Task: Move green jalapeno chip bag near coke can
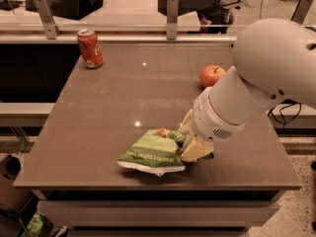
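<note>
The green jalapeno chip bag (pixel 152 152) is a crumpled light-green foil bag near the table's front edge, right of centre. My gripper (pixel 186 141) is at the bag's right end, with its cream fingers (pixel 196 150) closed on that end. The bag's left part seems raised slightly above its shadow. The coke can (pixel 90 48) stands upright at the table's far left corner, well away from the bag. My white arm (pixel 256 78) reaches in from the right.
A red-orange apple (pixel 212 75) sits on the brown table (pixel 108 112) at the right, just behind my arm. A rail with metal posts (pixel 172 18) runs along the table's far edge. The front edge is close below the bag.
</note>
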